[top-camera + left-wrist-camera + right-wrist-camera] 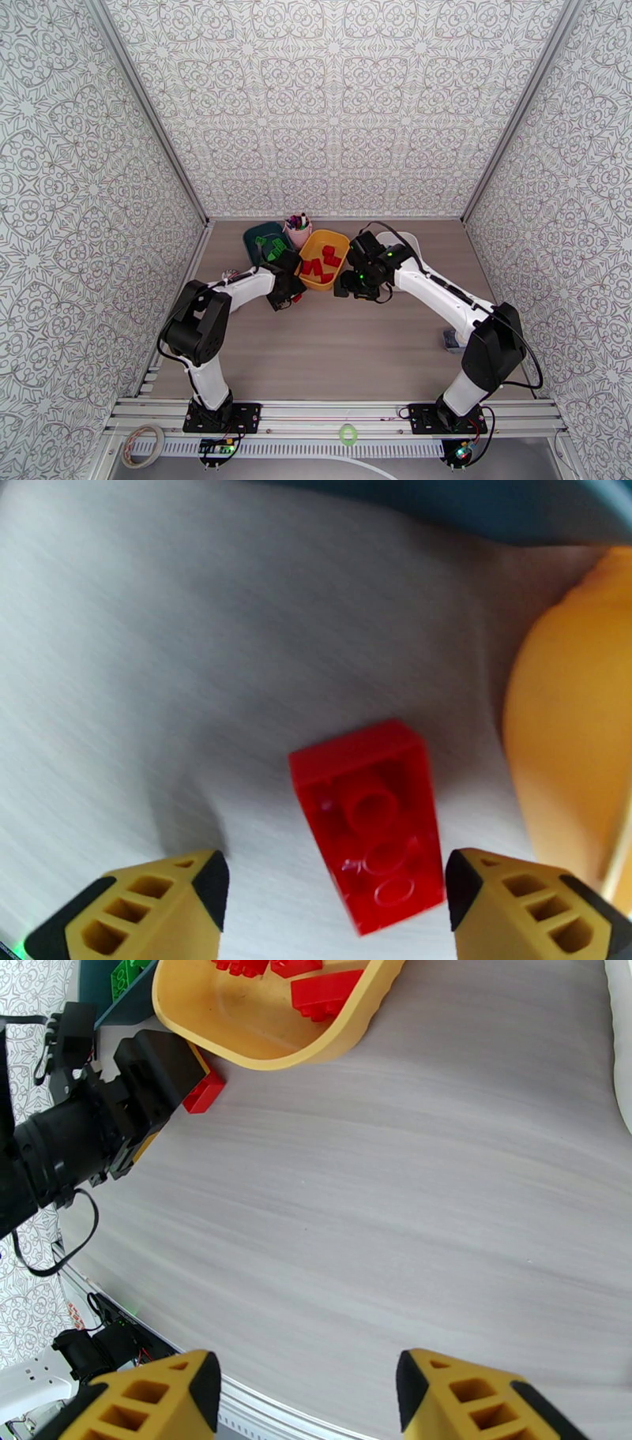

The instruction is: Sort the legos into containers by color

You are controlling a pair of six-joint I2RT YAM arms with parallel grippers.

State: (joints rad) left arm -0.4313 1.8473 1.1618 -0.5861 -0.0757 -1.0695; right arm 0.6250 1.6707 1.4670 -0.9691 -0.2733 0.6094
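Counter (158,638) is carrying the yellow tray (569,740) just beside the left hand (337,883), so a finger could be nudging its wall. That hand is standing open astride a red lego (367,819) lying skewed; squeezing could be twisting it out. Right hand (308,1386) is hanging open, empty.

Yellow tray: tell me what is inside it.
Several red legos lie loose in the yellow tray. The left arm covers its near-left corner in the top view, so anything there cannot be seen.
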